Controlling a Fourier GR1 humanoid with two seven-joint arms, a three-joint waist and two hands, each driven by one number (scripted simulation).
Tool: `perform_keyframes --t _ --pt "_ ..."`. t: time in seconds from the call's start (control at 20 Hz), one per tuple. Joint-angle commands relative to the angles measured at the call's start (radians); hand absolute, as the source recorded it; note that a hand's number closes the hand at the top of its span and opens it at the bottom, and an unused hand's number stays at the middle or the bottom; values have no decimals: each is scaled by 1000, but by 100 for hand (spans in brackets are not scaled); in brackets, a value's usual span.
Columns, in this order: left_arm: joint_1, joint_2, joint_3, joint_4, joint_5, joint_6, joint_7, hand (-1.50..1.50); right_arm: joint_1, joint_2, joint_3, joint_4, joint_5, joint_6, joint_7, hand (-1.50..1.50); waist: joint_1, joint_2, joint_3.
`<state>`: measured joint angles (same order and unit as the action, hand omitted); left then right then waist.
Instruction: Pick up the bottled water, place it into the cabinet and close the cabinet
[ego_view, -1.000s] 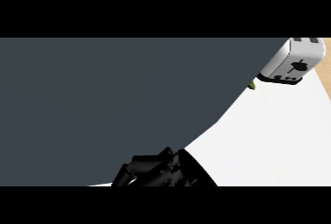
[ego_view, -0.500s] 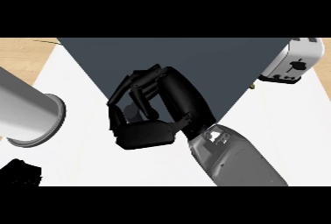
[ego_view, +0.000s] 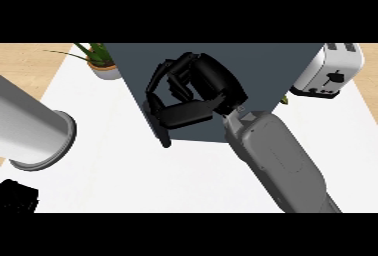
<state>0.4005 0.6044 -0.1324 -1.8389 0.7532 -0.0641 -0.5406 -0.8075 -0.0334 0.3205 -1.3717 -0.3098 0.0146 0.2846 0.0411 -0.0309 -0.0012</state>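
The dark grey cabinet (ego_view: 273, 65) stands at the middle of the white counter (ego_view: 148, 180), seen from above. My right hand (ego_view: 198, 92) hovers over its front left part, fingers curled and thumb folded across, with nothing visible inside them. A narrow dark edge (ego_view: 164, 136) of the cabinet juts down just below the hand. No bottled water shows anywhere. A large grey cylinder stands on the counter at the left side. A black bit of my left hand (ego_view: 16, 196) sits at the lower left corner.
A white toaster (ego_view: 332, 70) stands on the counter right of the cabinet. A potted green plant (ego_view: 100, 60) is at the cabinet's back left. The wooden floor shows beyond the counter's far corners.
The cabinet filled most of the view a second ago and now takes only the upper middle. My right hand rose from the lower edge onto the cabinet's front. The grey cylinder came into sight.
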Motion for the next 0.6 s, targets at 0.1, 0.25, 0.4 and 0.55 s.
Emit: perform_keyframes --t 0.1,0.25,0.4,0.55 --pt "-38 -4 -18 -7 -20 -6 15 150 -46 -58 -109 240 33 9 -91 150 3 51 1" --pt "-31 -7 -4 -7 -19 3 10 150 -69 -99 -146 249 5 55 -95 150 14 52 1" --pt "-34 -5 -11 -6 -14 -10 18 150 -62 -103 -152 255 12 50 -114 150 21 55 1" --pt "-76 -9 -2 7 -3 7 43 150 -26 -90 -122 257 17 63 -127 150 3 55 1"
